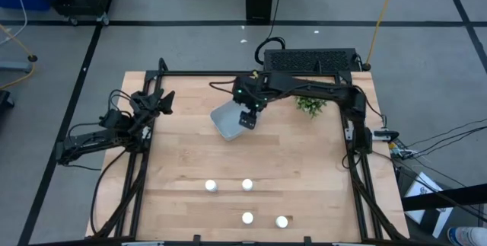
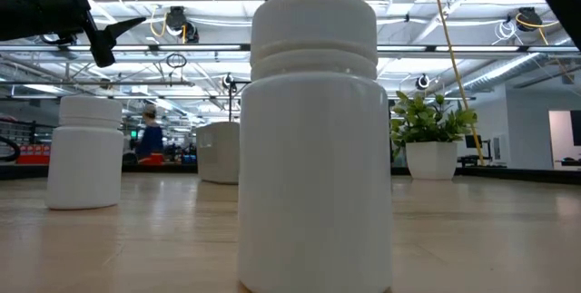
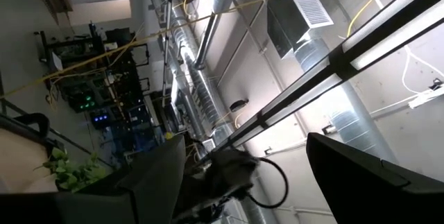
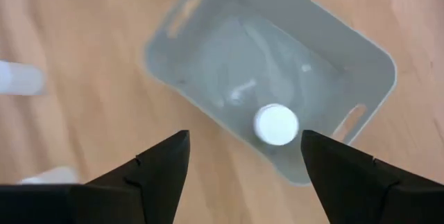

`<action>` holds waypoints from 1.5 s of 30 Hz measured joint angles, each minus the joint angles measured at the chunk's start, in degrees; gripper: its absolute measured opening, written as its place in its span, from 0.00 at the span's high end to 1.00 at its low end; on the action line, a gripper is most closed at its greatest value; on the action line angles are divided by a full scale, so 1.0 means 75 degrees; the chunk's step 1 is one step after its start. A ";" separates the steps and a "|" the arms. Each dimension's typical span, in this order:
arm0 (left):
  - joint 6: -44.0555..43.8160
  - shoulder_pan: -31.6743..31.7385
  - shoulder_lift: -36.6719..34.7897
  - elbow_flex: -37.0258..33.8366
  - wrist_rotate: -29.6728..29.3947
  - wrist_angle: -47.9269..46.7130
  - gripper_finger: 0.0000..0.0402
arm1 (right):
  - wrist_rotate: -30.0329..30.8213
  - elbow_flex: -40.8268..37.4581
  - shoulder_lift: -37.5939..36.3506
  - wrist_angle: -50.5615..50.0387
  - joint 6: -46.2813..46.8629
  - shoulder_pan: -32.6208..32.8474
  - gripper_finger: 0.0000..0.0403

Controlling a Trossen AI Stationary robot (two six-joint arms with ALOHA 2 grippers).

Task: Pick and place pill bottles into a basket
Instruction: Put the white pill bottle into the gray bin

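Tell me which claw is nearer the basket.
Right. The right claw hangs directly above the basket, open, one pill bottle inside. The left claw waits apart at the table's left edge.

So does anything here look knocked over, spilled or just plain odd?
Nothing stands out. One pill bottle stands upright inside the basket, beneath the right pincer, whose fingers are apart. Four more bottles stand on the table. The left pincer waits open at the table's left edge.
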 joint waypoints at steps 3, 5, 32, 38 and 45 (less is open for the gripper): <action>0.0010 0.0001 -0.0001 0.0000 0.0000 -0.0004 0.23 | 0.0015 0.0005 -0.0353 -0.0009 0.0213 0.0321 0.34; 0.0020 0.0000 -0.0001 0.0000 0.0000 -0.0006 0.23 | 0.0015 0.0012 -0.0486 -0.0031 0.0451 0.0547 0.34; 0.1898 -0.0878 0.1049 0.2732 0.2074 -0.1922 0.23 | 0.0090 0.0009 -0.1028 0.0860 0.3126 0.2435 0.35; 0.2447 -0.1209 0.2429 0.4449 0.2046 -0.3969 0.23 | 0.0757 0.0009 -0.1496 0.1212 0.3177 0.2456 0.35; 0.2928 -0.1855 0.4064 0.5586 0.2340 -0.5595 0.23 | 0.1444 -0.0002 -0.2126 0.1215 0.2953 0.2459 0.36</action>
